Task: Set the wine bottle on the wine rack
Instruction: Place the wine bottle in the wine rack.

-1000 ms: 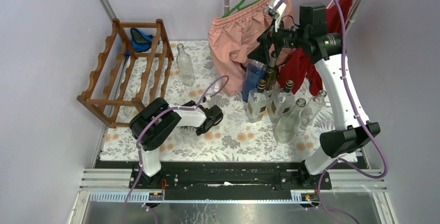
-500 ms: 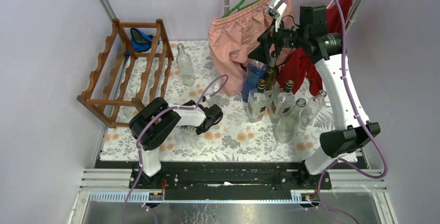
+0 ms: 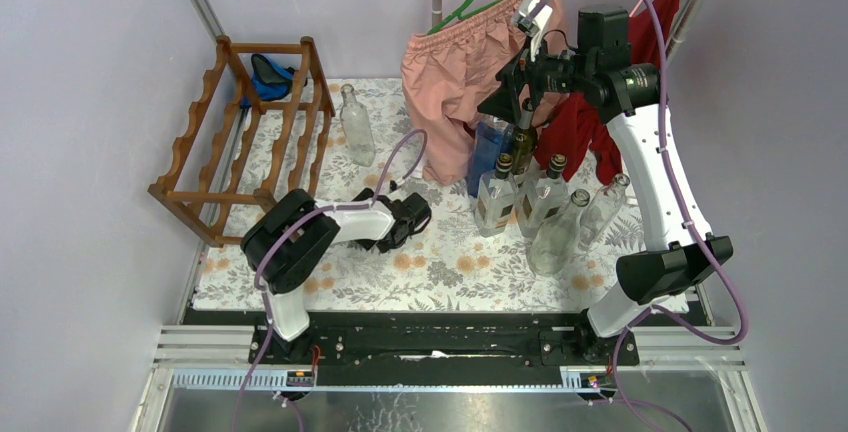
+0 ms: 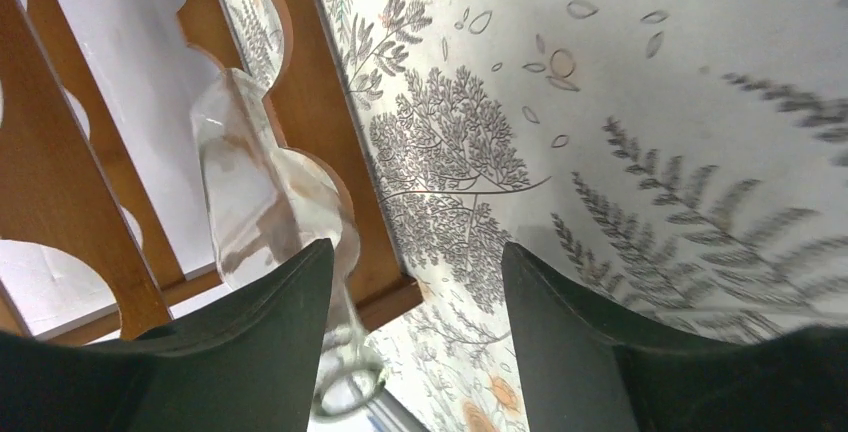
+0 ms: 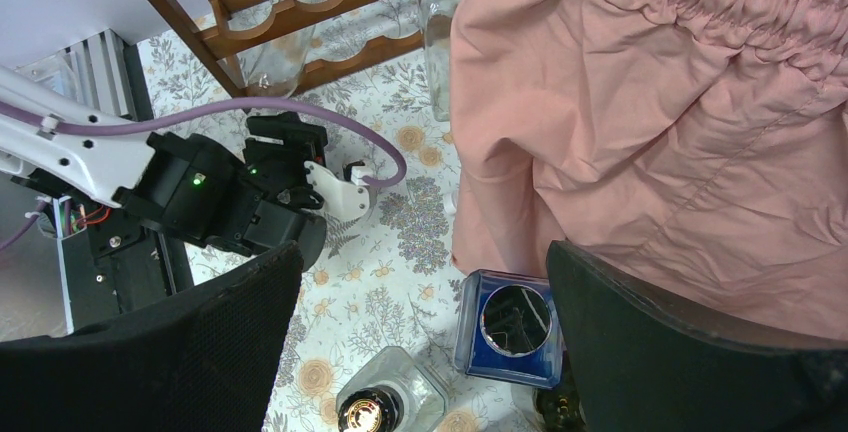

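The reddish-brown wine rack (image 3: 245, 142) stands at the far left of the flowered mat. A clear glass wine bottle (image 4: 260, 182) lies in its scalloped rails (image 4: 340, 152), mouth towards my left wrist camera; the right wrist view also shows this bottle (image 5: 275, 67). My left gripper (image 4: 415, 252) is open just in front of the rack. The bottle's neck passes behind the left finger (image 4: 250, 342), and its mouth, a corner of the rack and the mat show between the jaws. My right gripper (image 5: 425, 252) hangs open, high over the bottles at the back right, holding nothing.
A clear bottle (image 3: 355, 127) stands right of the rack. Several upright bottles (image 3: 540, 207) cluster at the right, among them a blue square one (image 5: 515, 327). Pink shorts (image 3: 455, 72) and a red cloth (image 3: 590, 122) hang behind. A blue object (image 3: 268, 74) lies behind the rack.
My left gripper's jaws have opened and the left arm has shifted slightly, its fingers a little to the right and towards the front; its cable loop moved with it. The right arm has not moved.
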`<state>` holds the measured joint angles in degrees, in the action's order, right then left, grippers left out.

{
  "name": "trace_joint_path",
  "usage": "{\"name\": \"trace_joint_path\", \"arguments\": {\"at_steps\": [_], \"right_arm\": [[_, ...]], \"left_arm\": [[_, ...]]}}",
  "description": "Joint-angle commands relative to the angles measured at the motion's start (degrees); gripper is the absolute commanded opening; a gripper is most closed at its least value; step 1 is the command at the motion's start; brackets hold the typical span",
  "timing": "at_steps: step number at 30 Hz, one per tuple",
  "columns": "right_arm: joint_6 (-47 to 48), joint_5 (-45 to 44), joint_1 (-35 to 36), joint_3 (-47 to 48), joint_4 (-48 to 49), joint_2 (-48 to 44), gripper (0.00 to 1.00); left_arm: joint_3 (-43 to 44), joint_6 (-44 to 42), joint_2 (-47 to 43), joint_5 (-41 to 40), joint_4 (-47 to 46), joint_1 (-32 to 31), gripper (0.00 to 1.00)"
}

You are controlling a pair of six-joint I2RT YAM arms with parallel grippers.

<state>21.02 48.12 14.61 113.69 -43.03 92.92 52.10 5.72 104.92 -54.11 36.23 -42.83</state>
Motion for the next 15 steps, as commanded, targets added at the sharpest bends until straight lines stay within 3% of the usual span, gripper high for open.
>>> {"name": "trace_joint_path", "arguments": {"at_steps": [1,11,15], "right_arm": [[0.3,2.0,-0.3,1.0,1.0,-2.1,1.0],[0.3,2.7,-0.3,1.4,0.7,-2.0,1.0],[1.0,3.8,-0.3,1.1,0.0,-2.2,1.0]], "left_arm": [[4.6,5.2,-3.9,3.2,3.3,-2.3,0.69],[11.0,10.0,-8.7,4.0,10.7,-3.5,0.7],[14.7,9.0,-13.6,12.8,13.2,-4.7,0.7]]}}
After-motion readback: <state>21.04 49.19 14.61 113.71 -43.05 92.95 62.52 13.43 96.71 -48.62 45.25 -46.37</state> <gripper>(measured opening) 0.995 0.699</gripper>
